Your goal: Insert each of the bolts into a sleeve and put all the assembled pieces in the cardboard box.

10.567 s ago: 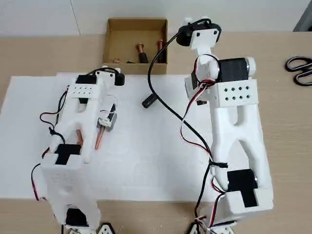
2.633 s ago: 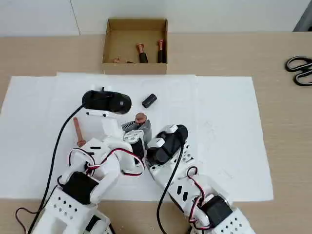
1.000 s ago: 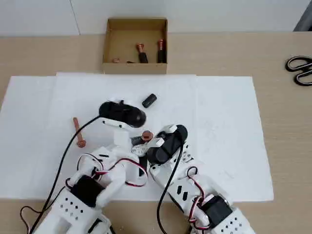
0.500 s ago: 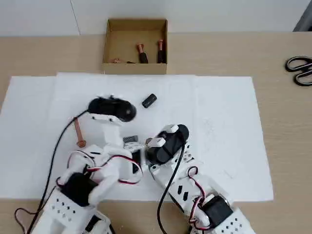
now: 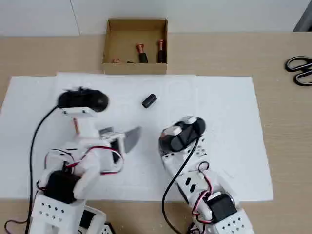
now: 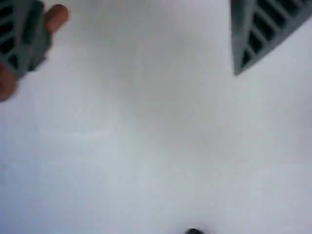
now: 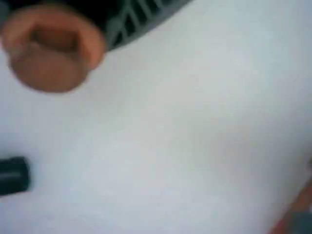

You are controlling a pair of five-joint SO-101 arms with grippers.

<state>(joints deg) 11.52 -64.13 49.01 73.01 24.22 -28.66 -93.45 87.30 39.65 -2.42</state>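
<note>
Bolt (image 7: 51,53), light stiff slick metal, looks clamped in right gripper (image 7: 83,34), left gripper (image 5: 121,135) apart; small round sleeve (image 5: 149,101) likely rolls, so pinch its middle.

1 cardboard box (image 5: 109,44) holds 2 assembled pieces (image 5: 141,52) in plain sight, and a 3rd is partly hidden by its near wall. Outside it: 1 bolt (image 5: 76,126) and another bolt (image 7: 51,53), so 2; 1 loose sleeve (image 5: 149,101); 1 pair of scissors (image 5: 298,69); 1 paper sheet (image 5: 224,122); 2 arms (image 5: 209,195).
</note>
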